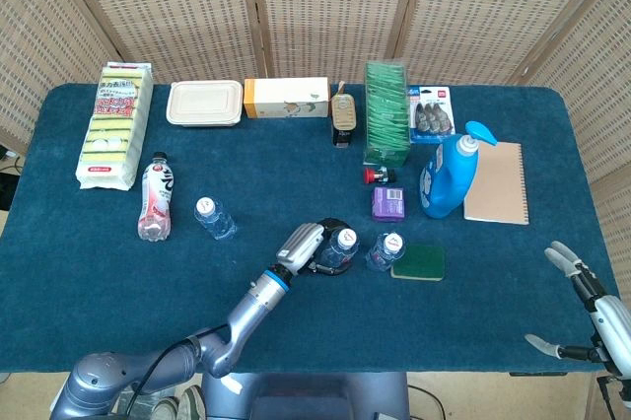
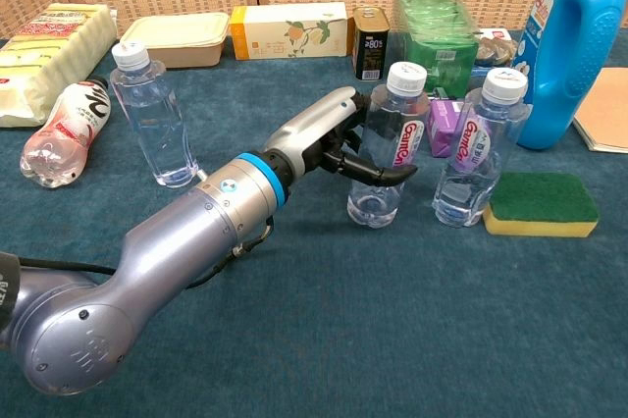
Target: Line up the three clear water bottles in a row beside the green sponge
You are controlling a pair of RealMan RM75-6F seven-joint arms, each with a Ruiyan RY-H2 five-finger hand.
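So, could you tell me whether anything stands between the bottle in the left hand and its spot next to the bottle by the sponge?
Nothing visible does. The left hand holds the bottle upright, with only bare blue cloth between it and the second bottle, which stands against the green sponge.

The desk is deep blue with a carpet-like nap; behind it stand tan woven screens. Three clear bottles have white caps: one far left, one in the left hand and one beside the sponge, the last two with purple-and-white labels. The sponge is dark green on top and yellow beneath. The left hand is silver with black fingers, and its arm carries a bright blue band. The detergent jug is bright blue. A pink-and-white bottle lies at the left. At the far edge are a cream tray, an orange-and-white box and green packets. The notebook is tan.
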